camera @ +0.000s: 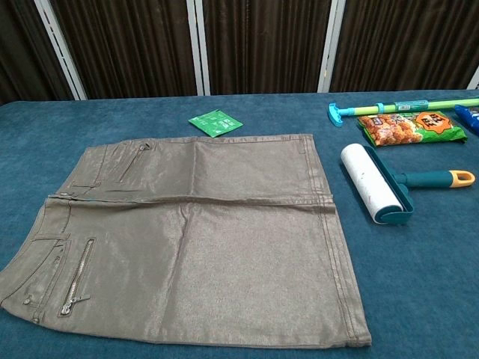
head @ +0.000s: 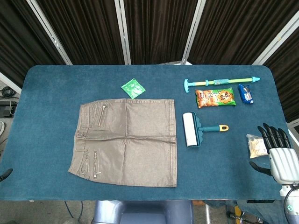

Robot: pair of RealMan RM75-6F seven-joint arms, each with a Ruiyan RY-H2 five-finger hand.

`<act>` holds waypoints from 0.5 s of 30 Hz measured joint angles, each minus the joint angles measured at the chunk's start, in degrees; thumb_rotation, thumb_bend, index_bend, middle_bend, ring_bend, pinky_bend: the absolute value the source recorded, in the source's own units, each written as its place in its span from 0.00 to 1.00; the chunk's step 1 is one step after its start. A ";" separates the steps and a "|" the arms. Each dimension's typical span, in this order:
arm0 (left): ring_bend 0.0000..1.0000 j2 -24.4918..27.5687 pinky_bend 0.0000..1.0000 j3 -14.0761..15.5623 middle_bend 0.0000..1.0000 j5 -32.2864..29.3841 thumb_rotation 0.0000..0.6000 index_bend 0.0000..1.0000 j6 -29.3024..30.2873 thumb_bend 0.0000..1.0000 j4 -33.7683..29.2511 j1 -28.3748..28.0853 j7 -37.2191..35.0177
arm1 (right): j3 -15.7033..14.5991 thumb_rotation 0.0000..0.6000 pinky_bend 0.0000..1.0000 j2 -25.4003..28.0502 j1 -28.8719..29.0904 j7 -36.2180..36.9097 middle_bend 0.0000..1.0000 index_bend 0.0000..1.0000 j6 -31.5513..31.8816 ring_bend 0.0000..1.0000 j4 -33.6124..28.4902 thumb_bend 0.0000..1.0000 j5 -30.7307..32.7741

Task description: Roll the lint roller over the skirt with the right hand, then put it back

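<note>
1. Nearest the robot, at the front right edge of the blue counter [head: 42, 93], the right hand [head: 278, 149] hovers with its dark fingers spread apart and nothing in them. It shows only in the head view. It sits just beside a small clear packet [head: 255, 145] of pale contents.
2. The left hand barely shows: only a dark tip [head: 5, 174] at the far left edge of the head view, so whether it is spread or curled cannot be told.
3. In the middle, the skirt [camera: 194, 239] lies flat and spread out, waistband and zips to the left, hem to the right.
4. Just beside the hem, apart from the fabric, the lint roller [camera: 378, 183] rests on the counter, white roll toward the skirt, teal and yellow handle pointing right toward the right hand's side.
5. Farther back lie a snack bag [head: 216, 98], a blue packet [head: 246, 94], a long green rod [head: 219, 82] and a small green sachet [head: 133, 87].
6. Judged from this, nothing is done: the roller is not yet grasped. Picking up, rolling and returning all remain.
</note>
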 measured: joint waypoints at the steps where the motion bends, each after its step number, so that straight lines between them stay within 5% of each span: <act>1: 0.00 0.02 0.00 0.00 0.00 0.02 1.00 0.00 -0.07 0.00 -0.04 -0.01 0.03 | -0.02 1.00 0.00 0.00 0.00 -0.02 0.00 0.00 -0.06 0.00 0.00 0.00 0.06; 9: 0.00 0.21 0.00 -0.14 0.00 -0.11 1.00 0.00 -0.17 0.00 -0.30 0.08 -0.33 | -0.32 1.00 0.00 -0.28 0.58 -0.19 0.00 0.00 -2.27 0.00 0.41 0.00 0.72; 15: 0.00 0.05 0.00 -0.60 0.00 -0.97 1.00 0.00 -1.00 0.00 -0.43 -0.30 -0.03 | 0.22 1.00 0.00 -2.10 4.97 0.21 0.00 0.00 -10.26 0.00 3.36 0.00 1.92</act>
